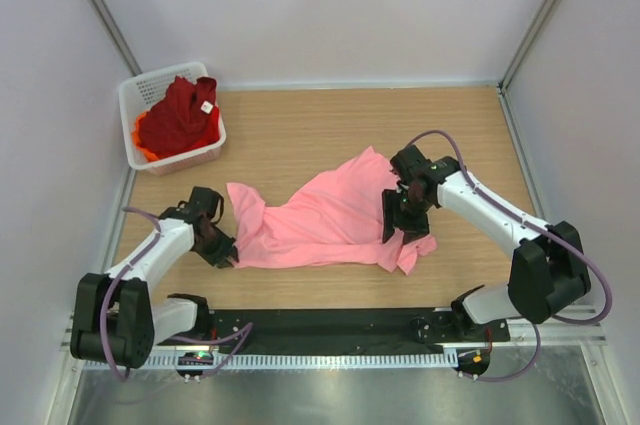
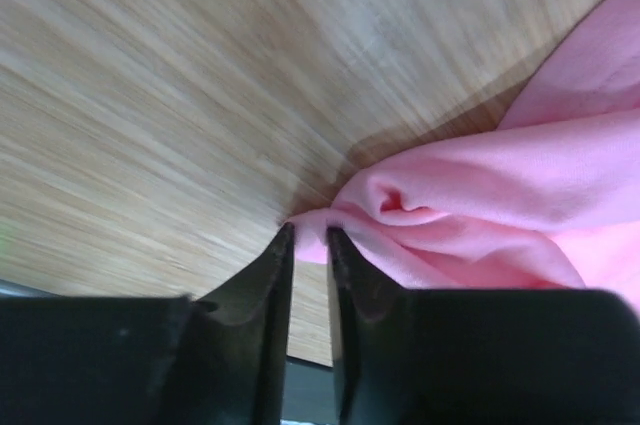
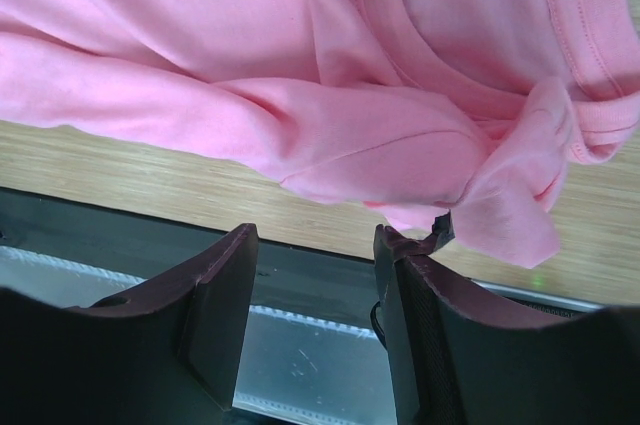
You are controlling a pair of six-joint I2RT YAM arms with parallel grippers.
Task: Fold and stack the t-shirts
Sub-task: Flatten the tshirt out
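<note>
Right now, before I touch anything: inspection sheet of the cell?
Surface: wooden table, no marks seen.
Job's things: pink t-shirt lies crumpled and unfolded mid-table; dark red t-shirt is bundled in the basket on top of the orange t-shirt, which shows only an edge.
Clutter: white mesh basket at the far left corner; nothing else seen.
Claws: left claw is nearly closed at the pink shirt's left corner, grip unclear; right claw is open at the shirt's right end, holding nothing.
Cables: purple cables run along both arms, off the cloth.
Surroundings: white walls; black strip at the near edge.
</note>
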